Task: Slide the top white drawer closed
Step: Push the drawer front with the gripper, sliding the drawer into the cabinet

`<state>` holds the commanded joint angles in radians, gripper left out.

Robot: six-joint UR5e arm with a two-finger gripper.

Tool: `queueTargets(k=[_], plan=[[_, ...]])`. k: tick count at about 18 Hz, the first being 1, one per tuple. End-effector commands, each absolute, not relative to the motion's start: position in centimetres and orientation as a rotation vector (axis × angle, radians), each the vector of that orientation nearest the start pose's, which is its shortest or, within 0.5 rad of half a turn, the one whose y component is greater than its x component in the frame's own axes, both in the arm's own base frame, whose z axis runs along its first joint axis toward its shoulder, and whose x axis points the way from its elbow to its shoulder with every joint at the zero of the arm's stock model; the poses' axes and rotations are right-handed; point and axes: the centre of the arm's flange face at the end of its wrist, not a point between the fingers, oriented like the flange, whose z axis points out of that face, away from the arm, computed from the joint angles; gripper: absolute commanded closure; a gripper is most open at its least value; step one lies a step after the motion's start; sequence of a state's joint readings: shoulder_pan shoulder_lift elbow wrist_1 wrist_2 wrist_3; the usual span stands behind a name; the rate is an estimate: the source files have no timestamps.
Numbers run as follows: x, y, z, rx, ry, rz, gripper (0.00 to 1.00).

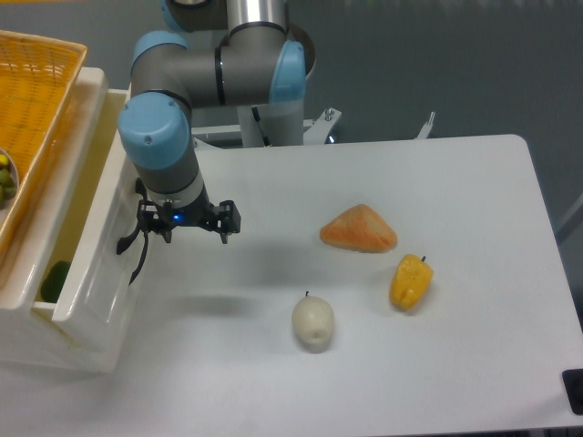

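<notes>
The arm has grey tube segments with light-blue joint caps; its small black gripper shows a tiny blue light.
</notes>
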<state>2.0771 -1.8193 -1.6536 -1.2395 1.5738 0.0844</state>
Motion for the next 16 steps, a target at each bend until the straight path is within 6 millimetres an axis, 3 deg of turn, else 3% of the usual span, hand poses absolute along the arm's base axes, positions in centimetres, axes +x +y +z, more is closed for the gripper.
queueTargets(k=[16], plan=[[-14.3, 57.4, 35.1, -3.078, -0.603, 0.007, 0.00]])
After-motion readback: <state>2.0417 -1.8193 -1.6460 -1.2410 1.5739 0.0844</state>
